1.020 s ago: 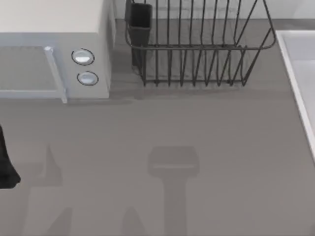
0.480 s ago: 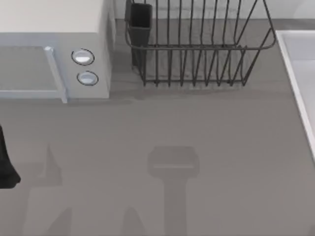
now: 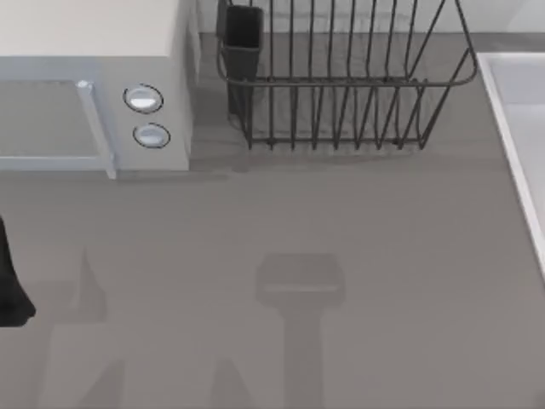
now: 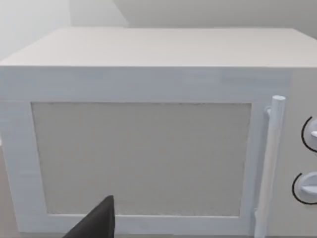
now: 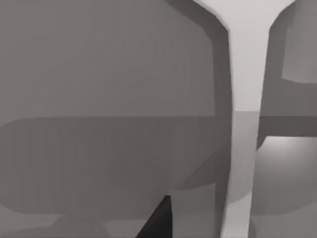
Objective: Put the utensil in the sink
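Nothing has shifted on the table across the 3 top views: the dish rack (image 3: 341,81), the microwave (image 3: 94,85) and the shadows on the grey table (image 3: 255,213) sit exactly as they did.

From above, my left arm (image 3: 10,281) is a dark shape parked at the table's left edge; its wrist view faces the microwave door (image 4: 141,158), with 1 dark fingertip (image 4: 96,223) at the edge, and I cannot tell whether those jaws are open or closed. In the right wrist view a pale, slim handle, apparently the utensil (image 5: 245,114), runs through the frame, flaring wider at one end, beside 1 dark fingertip (image 5: 156,220); whether the right jaws grip it is not clear.

Only the pale rim of the sink (image 3: 515,128) shows, at the table's right edge, beside the rack.

If the right arm does carry the utensil, the step is probably the carry to the sink: hold it steady, bring it past the raised rim and release low over the basin.

Rack wires are thin, dark and upright; the microwave is matte white and boxy with 2 round knobs (image 3: 143,99); the sink rim looks smooth.
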Available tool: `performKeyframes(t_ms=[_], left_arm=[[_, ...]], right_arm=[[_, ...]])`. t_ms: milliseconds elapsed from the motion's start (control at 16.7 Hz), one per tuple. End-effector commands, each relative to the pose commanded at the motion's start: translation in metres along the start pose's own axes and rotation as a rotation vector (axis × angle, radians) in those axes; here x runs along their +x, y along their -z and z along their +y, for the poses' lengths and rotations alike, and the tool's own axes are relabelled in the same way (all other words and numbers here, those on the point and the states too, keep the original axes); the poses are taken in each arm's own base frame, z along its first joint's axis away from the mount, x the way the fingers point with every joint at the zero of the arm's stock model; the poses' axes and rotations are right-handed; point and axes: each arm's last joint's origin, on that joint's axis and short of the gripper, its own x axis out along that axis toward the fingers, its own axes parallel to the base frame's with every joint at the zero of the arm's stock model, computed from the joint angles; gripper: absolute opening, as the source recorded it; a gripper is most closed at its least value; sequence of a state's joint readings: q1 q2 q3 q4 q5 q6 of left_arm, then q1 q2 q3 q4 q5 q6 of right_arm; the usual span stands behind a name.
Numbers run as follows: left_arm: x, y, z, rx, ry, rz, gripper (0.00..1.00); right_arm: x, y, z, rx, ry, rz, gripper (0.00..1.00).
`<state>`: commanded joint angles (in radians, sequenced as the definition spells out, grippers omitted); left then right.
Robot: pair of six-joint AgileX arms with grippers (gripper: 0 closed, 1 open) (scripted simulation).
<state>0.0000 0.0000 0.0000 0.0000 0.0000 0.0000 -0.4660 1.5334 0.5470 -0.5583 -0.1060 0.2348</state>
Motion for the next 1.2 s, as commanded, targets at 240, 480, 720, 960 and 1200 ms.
performKeyframes(t_ms=[240, 480, 720, 960, 1200], left_arm=[[0.0, 0.0, 0.0, 0.0, 0.0, 0.0, 1.0], [0.0, 0.0, 0.0, 0.0, 0.0, 0.0, 1.0], [0.0, 0.0, 0.0, 0.0, 0.0, 0.0, 1.0], [0.0, 0.0, 0.0, 0.0, 0.0, 0.0, 1.0], [0.0, 0.0, 0.0, 0.0, 0.0, 0.0, 1.0]], right_arm=[[0.0, 0.0, 0.0, 0.0, 0.0, 0.0, 0.02], [0.0, 0.0, 0.0, 0.0, 0.0, 0.0, 0.0], [0.0, 0.0, 0.0, 0.0, 0.0, 0.0, 0.0], [-0.031, -0.006, -0.001, -0.003, 0.099, -0.05, 0.0], [-0.069, -0.009, 0.004, -0.005, 0.101, -0.034, 0.0]])
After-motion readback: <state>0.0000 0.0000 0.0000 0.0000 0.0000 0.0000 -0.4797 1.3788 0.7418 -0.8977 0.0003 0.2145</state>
